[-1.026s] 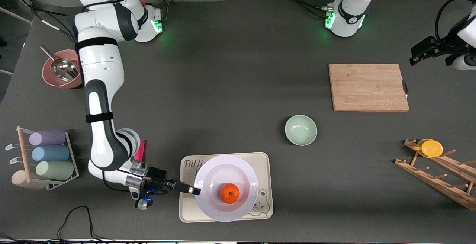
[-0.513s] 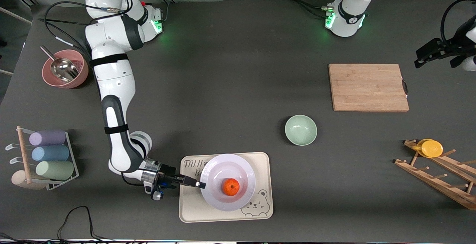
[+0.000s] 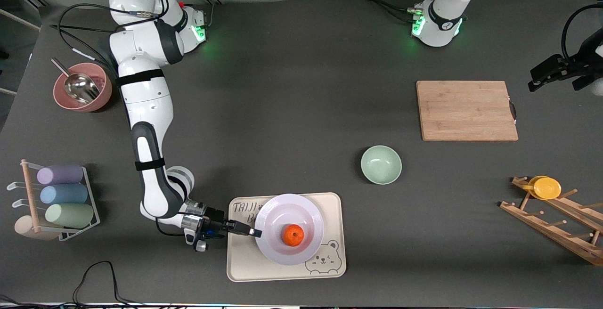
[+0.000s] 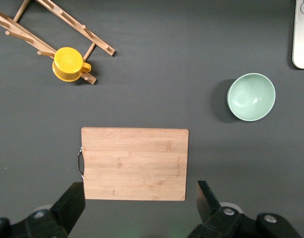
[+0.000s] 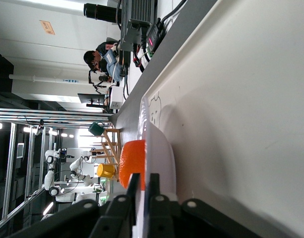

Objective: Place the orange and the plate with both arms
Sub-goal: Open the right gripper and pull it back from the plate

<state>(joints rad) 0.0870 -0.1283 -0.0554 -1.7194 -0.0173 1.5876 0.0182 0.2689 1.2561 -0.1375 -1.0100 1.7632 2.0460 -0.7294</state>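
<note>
The right gripper (image 3: pixel 255 232) sits low at the edge of the tray (image 3: pixel 240 266), at the side toward the right arm's end of the table, its two fingers (image 5: pixel 152 186) pinched close together on the rim of the plate (image 3: pixel 268 248). The plate lies on the tray, covering part of the tray's printed lettering and leaving the bear drawing uncovered near its rim. The orange (image 3: pixel 293 235) rests inside the plate, a little off its middle. Farther from the front camera than the tray, toward the left arm's end, stands the green bowl (image 3: pixel 381 164), and farther again lies the cutting board (image 3: pixel 466 110). The left gripper (image 3: pixel 551 71) waits in the air, over the table just past the cutting board's handle end, its fingers (image 4: pixel 70 208) spread wide and holding nothing.
</note>
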